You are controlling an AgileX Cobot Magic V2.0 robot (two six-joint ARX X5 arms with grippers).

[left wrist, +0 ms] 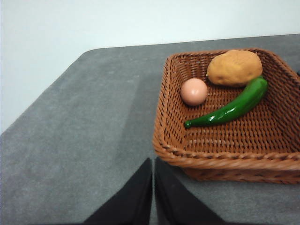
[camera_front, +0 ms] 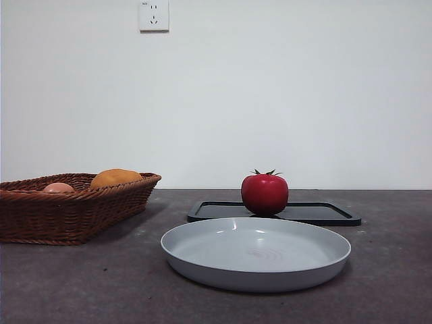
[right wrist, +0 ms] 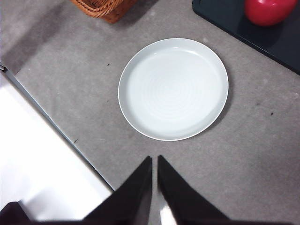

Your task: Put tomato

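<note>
The deep-red tomato (camera_front: 264,194) with a green spiky stem stands on a black tray (camera_front: 324,214) behind the plate; the right wrist view catches it too, tomato (right wrist: 268,10) on the tray (right wrist: 234,18). A pale grey plate (camera_front: 256,270) lies empty in front of it, and shows as plate (right wrist: 140,89) in the right wrist view. My right gripper (right wrist: 154,160) hovers high over the table's edge, short of the plate, shut and empty. My left gripper (left wrist: 153,161) is shut and empty, just outside the basket's near corner. Neither gripper appears in the front view.
A brown wicker basket (camera_front: 74,212) stands at the left; basket (left wrist: 161,136) holds an orange-yellow fruit (left wrist: 234,67), a small pink-orange fruit (left wrist: 194,91) and a green pepper (left wrist: 232,105). The table's edge (right wrist: 56,131) runs near the right gripper. A wall socket (camera_front: 154,15) is on the wall.
</note>
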